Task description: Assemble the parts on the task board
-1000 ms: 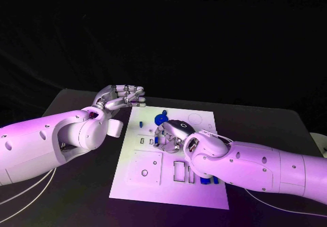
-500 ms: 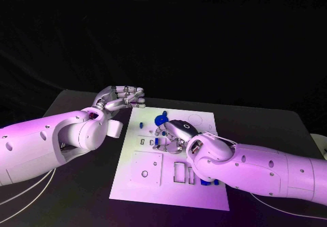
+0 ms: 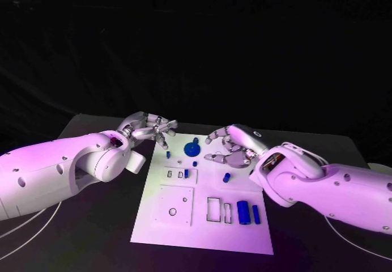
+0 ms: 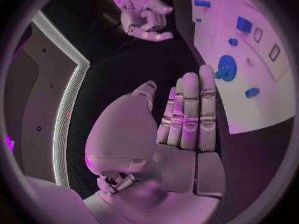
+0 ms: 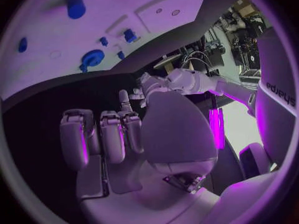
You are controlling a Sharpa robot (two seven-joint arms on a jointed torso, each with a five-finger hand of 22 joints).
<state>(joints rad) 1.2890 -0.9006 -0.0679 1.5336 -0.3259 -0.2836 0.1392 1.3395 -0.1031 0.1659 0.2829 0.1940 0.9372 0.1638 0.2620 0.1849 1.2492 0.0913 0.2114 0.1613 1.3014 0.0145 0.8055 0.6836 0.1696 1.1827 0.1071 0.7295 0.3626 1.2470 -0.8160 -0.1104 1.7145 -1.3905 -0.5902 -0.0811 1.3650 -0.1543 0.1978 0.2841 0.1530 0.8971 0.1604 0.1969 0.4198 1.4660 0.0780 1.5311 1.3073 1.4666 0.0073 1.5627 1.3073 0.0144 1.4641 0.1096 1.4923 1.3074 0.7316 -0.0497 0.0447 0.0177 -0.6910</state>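
The white task board (image 3: 175,226) lies in the middle of the black table. On it are a round blue disc (image 3: 192,149), several small blue pegs such as one (image 3: 226,178) near the middle, and two blue cylinders (image 3: 242,212) near the front right. My right hand (image 3: 231,148) hovers over the board's far right part, fingers loosely bent and apart, holding nothing. My left hand (image 3: 151,127) hangs at the board's far left corner, holding nothing. In the left wrist view its fingers (image 4: 190,114) are straight, beside the disc (image 4: 225,67). The right wrist view shows the disc (image 5: 92,58) and a cylinder (image 5: 75,4).
The board has empty rectangular slots (image 3: 214,206) beside the cylinders and a square plate with a round hole (image 3: 172,212) at its front left. Black table (image 3: 90,232) surrounds the board on every side.
My right hand has lifted off the middle of the board and drawn back to the far right, uncovering the pegs and cylinders. The left hand has moved slightly toward the board's corner.
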